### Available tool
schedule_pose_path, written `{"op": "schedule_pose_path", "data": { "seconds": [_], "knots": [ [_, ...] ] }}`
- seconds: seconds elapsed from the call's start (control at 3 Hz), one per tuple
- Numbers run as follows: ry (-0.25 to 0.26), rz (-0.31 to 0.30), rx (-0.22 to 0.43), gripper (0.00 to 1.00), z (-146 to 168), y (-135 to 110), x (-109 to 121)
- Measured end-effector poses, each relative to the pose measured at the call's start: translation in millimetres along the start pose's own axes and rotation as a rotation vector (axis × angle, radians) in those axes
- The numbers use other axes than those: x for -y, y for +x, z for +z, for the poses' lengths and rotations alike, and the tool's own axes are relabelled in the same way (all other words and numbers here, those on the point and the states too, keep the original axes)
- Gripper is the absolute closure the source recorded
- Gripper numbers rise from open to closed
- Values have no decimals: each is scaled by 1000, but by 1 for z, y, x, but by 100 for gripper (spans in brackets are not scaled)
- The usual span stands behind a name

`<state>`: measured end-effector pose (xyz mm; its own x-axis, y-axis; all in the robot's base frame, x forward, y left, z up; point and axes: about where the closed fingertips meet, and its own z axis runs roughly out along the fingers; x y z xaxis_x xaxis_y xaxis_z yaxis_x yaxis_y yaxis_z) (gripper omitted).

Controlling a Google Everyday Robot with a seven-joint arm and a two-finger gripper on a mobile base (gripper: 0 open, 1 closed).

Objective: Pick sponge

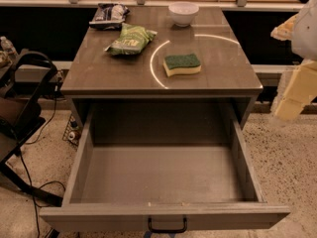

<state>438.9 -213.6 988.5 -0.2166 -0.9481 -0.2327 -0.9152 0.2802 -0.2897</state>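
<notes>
The sponge (pixel 182 64), dark green on top with pale yellow foam below, lies flat on the grey table top (pixel 104 73), right of centre and near the front edge. My gripper (pixel 296 66) shows as pale yellow and white parts at the far right edge of the camera view. It is off the table's right side, about level with the sponge and well apart from it. Nothing shows in it.
A green snack bag (pixel 130 38) lies left of the sponge, a dark bag (pixel 109 15) sits at the back left, and a white bowl (pixel 183 13) at the back centre. The table's drawer (pixel 163 177) is pulled wide open below. A black chair (pixel 22 108) and cables are at left.
</notes>
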Motion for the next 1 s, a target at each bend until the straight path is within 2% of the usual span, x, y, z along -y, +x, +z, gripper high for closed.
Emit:
{"op": "schedule_pose_path", "data": {
  "seconds": [0.33, 0.67, 1.0],
  "knots": [
    [33, 3, 85, 0, 5, -8, 16],
    [174, -37, 435, 0, 17, -42, 103],
    [216, -63, 695, 0, 15, -83, 157]
  ]
}}
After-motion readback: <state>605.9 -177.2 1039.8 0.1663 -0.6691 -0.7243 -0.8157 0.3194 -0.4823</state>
